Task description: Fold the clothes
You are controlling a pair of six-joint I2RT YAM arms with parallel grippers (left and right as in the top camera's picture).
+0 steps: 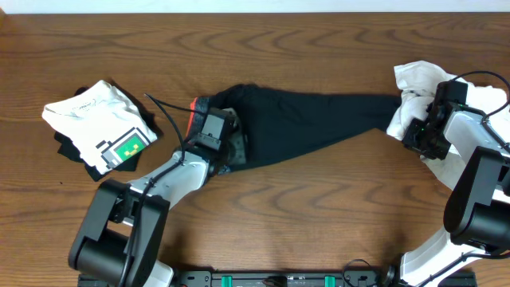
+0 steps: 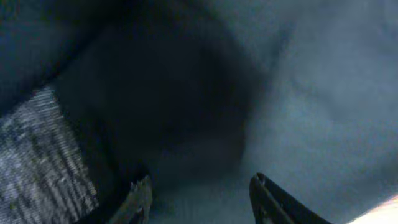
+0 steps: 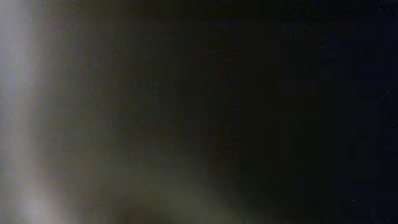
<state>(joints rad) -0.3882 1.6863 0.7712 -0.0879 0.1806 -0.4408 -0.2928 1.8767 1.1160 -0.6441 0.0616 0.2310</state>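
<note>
The clothes, long black trousers (image 1: 319, 119), lie stretched across the middle of the table, with the red-and-grey waistband (image 1: 195, 115) at the left end. My left gripper (image 1: 231, 139) is pressed down onto the waist part. In the left wrist view its fingers (image 2: 140, 199) stand apart on dark fabric (image 2: 205, 124), and the grey ribbed band (image 2: 37, 162) lies to their left. My right gripper (image 1: 410, 131) sits at the narrow leg end on the right. Its wrist view is only dark blur, so its fingers are hidden.
A folded white T-shirt with a green pixel print (image 1: 111, 127) rests on a dark garment (image 1: 72, 147) at the left. A crumpled white cloth (image 1: 418, 80) lies beside and under the right arm. Bare wooden table (image 1: 319, 207) stretches along the front.
</note>
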